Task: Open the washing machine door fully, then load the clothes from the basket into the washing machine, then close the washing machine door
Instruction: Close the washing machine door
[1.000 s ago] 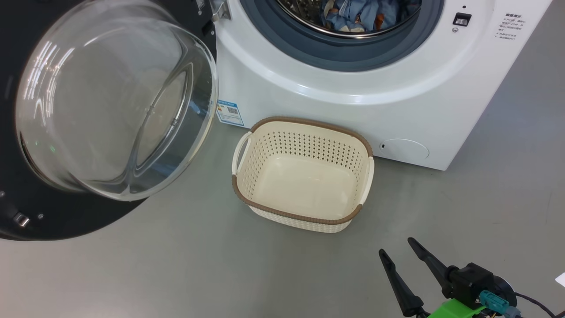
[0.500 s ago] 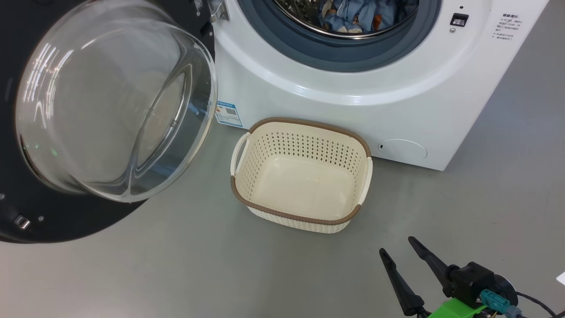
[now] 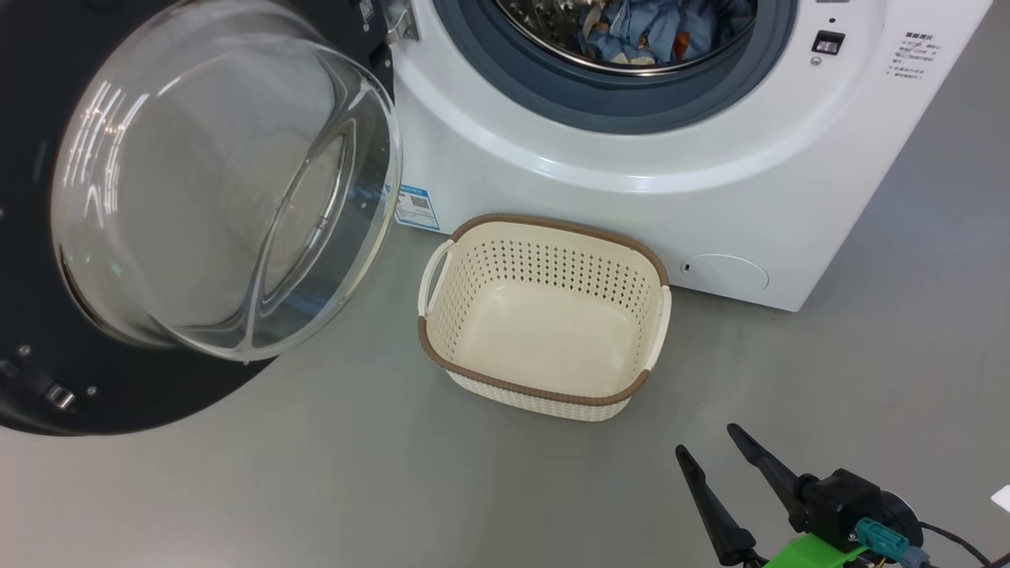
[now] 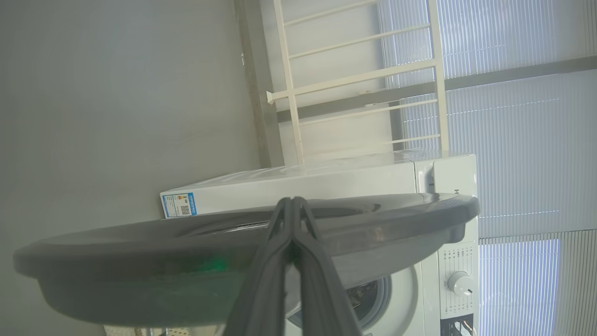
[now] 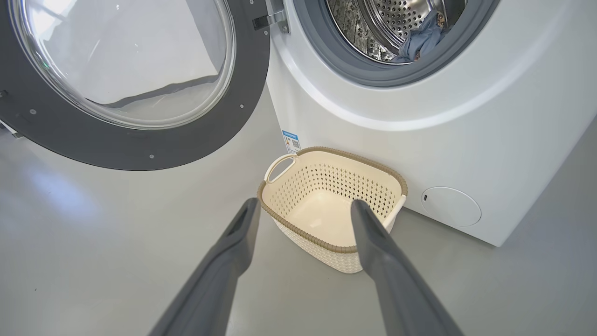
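The right gripper (image 3: 707, 442) is held spread wide and gripping nothing, near and right of the basket (image 3: 544, 224). The left gripper (image 4: 291, 205) is pressed together before the rim of the open washing machine door (image 4: 140, 252); contact cannot be judged. The clothes (image 3: 631, 35) are seen inside the washing machine (image 3: 631, 166). Its dial (image 4: 459, 283) is shown by the left wrist view.

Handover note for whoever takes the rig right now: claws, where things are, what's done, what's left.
Left claw: shut, empty, at the door's outer side; contact unclear.
Right claw: open, empty, short of the basket.
The door is wide open. The clothes lie in the machine's drum. The basket is empty, on the floor before the machine.
Done: opening, loading. Left: close the door.
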Robot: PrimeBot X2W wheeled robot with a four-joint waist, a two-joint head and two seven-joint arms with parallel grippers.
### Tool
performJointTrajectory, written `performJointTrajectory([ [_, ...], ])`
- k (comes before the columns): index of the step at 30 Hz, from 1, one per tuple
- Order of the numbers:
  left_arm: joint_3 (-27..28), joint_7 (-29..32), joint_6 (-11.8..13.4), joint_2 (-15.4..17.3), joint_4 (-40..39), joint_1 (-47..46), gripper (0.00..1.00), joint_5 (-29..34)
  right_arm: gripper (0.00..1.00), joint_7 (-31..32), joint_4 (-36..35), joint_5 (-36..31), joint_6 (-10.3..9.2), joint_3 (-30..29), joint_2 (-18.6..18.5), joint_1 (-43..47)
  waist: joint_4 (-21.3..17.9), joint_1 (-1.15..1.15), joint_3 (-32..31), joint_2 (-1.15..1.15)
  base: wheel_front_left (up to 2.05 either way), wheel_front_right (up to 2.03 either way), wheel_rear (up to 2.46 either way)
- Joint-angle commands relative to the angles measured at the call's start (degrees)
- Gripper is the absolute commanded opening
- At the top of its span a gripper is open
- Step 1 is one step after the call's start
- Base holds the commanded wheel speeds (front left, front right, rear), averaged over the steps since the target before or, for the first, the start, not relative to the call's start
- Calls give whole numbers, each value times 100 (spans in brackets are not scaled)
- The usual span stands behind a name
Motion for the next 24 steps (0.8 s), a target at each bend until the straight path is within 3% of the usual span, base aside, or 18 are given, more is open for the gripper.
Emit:
performJointTrajectory([
  [1, 54, 86, 36, 288, -214, 62, 0, -60, 100, 9, -128, 19, 9, 140, -35, -131, 5, 0, -20, 0, 0, 0, 0],
  [24, -55, -18, 48, 264, -197, 0, 0, 100, 100, 31, -173, 42, 9, 178, -112, -187, -87, 0, 119, 0, 0, 0, 0],
])
